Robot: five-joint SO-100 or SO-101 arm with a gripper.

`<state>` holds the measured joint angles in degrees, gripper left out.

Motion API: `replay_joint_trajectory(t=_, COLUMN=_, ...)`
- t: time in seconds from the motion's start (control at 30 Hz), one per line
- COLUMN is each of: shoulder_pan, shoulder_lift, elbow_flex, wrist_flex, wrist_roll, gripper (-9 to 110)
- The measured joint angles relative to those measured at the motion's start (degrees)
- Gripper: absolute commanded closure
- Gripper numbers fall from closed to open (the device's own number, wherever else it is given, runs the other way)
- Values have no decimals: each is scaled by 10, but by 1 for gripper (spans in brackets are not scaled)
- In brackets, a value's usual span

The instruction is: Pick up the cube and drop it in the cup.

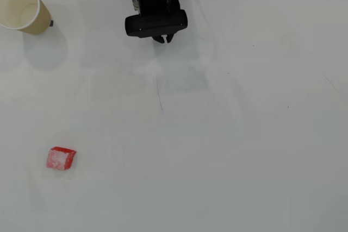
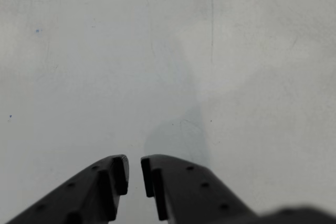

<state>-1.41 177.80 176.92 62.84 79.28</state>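
Item one, the gripper (image 1: 163, 38): we find it at twelve o'clock in the overhead view, tucked near the arm's base. Its fingers (image 2: 119, 174) are nearly together with a narrow gap, holding nothing.

Item two, the cube (image 1: 61, 158): at about eight o'clock on the white table (image 1: 244, 150), lying alone, well apart from the gripper.

Item three, the cup (image 1: 23, 7): at ten o'clock, mouth open, ready to receive. We judge the pickup not yet begun.
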Motion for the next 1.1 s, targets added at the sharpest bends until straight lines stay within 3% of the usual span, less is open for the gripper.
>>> replay_joint_trajectory(t=1.1, shoulder_pan=25, shoulder_lift=0, elbow_flex=0, wrist_flex=4, wrist_roll=0, gripper=101)
